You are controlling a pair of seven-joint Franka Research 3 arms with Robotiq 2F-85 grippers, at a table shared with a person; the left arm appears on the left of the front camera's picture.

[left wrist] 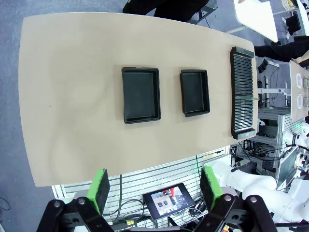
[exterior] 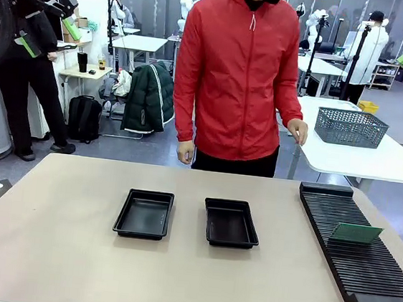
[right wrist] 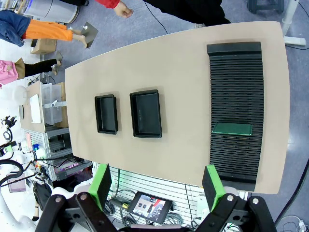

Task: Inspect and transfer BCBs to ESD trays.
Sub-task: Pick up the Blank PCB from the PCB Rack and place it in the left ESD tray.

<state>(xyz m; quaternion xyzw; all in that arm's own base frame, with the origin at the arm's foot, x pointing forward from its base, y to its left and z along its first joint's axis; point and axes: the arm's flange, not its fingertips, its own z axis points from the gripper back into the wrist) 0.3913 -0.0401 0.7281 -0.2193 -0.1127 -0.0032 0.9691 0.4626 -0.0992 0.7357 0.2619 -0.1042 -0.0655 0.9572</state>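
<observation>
Both arms are raised high above the bench [exterior: 48, 236], a matte tan surface with rounded corners. The left jaws stand wide apart with nothing between their green pads [left wrist: 100, 188], and the right jaws, with green pads [right wrist: 212, 183] of their own, are just as wide and just as empty. The one thin green rectangular circuit board [exterior: 356, 233] stands on its long edge in a slot of the long black ribbed plastic rack [exterior: 361, 276] at the robot's right, leaning a little and showing a pale sheen. The two shallow black plastic trays with flared rims, one to the left [exterior: 144, 213] and one to the right [exterior: 231, 222], sit side by side mid-bench with a gap between them, well apart from the rack, their smooth floors bare. A person in a red zip jacket [exterior: 240, 76] waits at the far side with hands off the bench. No transfer has begun, so the first job is probably fetching the board, and the right arm is the nearer. It would do well to come down square to the board's upper edge, pinch only the bare margin, and draw it out along the line of the slot so the ribs do not scrape it. The board should then be turned slowly for inspection and laid flat inside a rim, since a thin rigid sheet can catch on a flared wall and rest crooked.
</observation>
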